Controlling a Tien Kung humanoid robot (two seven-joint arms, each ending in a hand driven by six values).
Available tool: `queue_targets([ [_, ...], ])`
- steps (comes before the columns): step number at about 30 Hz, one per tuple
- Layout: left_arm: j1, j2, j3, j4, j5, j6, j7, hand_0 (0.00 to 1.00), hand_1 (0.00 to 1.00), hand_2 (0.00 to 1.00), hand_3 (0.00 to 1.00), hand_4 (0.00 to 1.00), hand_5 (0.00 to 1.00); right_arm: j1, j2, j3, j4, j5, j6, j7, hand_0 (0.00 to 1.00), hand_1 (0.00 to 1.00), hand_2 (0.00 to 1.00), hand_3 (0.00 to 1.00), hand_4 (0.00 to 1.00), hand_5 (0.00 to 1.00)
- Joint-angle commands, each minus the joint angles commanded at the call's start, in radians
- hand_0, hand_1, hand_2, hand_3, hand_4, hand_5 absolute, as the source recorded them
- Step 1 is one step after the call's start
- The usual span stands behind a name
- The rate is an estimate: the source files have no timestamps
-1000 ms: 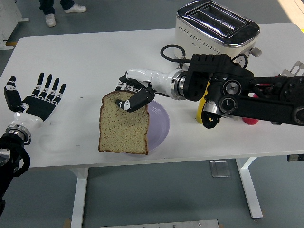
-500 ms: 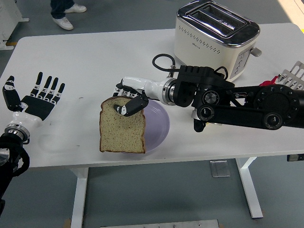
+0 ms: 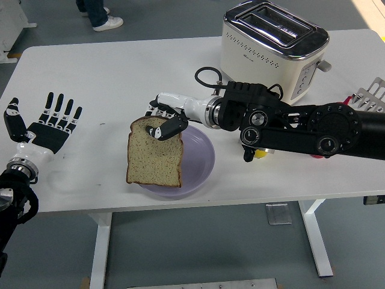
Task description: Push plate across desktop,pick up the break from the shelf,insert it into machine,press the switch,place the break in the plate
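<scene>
One tan bread slice (image 3: 154,159), upright, pinched by right hand (image 3: 164,122)

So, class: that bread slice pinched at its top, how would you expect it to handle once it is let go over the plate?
The bread probably stays fairly stiff: it hangs flat from the right hand without sagging. It looks light, since a fingertip pinch holds it. Overhanging the plate at the left, it may tip off the rim.

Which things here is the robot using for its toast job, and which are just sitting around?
Using: bread slice in the right hand, purple plate, toaster.

Sitting around: left hand resting open, metal rack, white table.
</scene>
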Motion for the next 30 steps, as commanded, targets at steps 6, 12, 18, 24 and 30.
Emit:
queue_targets([
  [6, -0.001, 0.000, 0.003, 0.002, -0.001, 0.001, -0.002, 0.790, 0.752, 0.708, 0.710, 0.770, 0.998, -0.008, 0.006, -0.018, -0.023, 0.007, -0.005, 0.018, 0.291, 0.399, 0.394, 0.380, 0.388, 0.002],
  [12, -0.001, -0.001, 0.004, 0.004, 0.000, 0.000, -0.002, 0.789, 0.752, 0.708, 0.710, 0.769, 0.998, -0.016, 0.010, -0.028, -0.037, 0.008, -0.011, 0.020, 0.291, 0.401, 0.402, 0.384, 0.384, 0.002],
  [18, -0.002, -0.001, 0.007, 0.003, 0.002, 0.001, -0.002, 0.789, 0.752, 0.708, 0.710, 0.769, 0.998, -0.021, 0.011, -0.030, -0.038, 0.013, -0.009, 0.019, 0.291, 0.403, 0.410, 0.389, 0.369, 0.002],
  [24, -0.004, -0.001, 0.008, 0.003, 0.003, 0.002, -0.003, 0.788, 0.751, 0.708, 0.710, 0.769, 0.998, -0.022, 0.011, -0.029, -0.042, 0.017, 0.007, 0.014, 0.283, 0.415, 0.442, 0.422, 0.352, 0.002],
  [30, -0.006, -0.001, 0.007, 0.007, 0.006, 0.003, -0.004, 0.787, 0.751, 0.708, 0.710, 0.769, 0.998, -0.022, 0.009, -0.029, -0.056, 0.010, 0.035, 0.008, 0.248, 0.422, 0.467, 0.464, 0.360, 0.002],
])
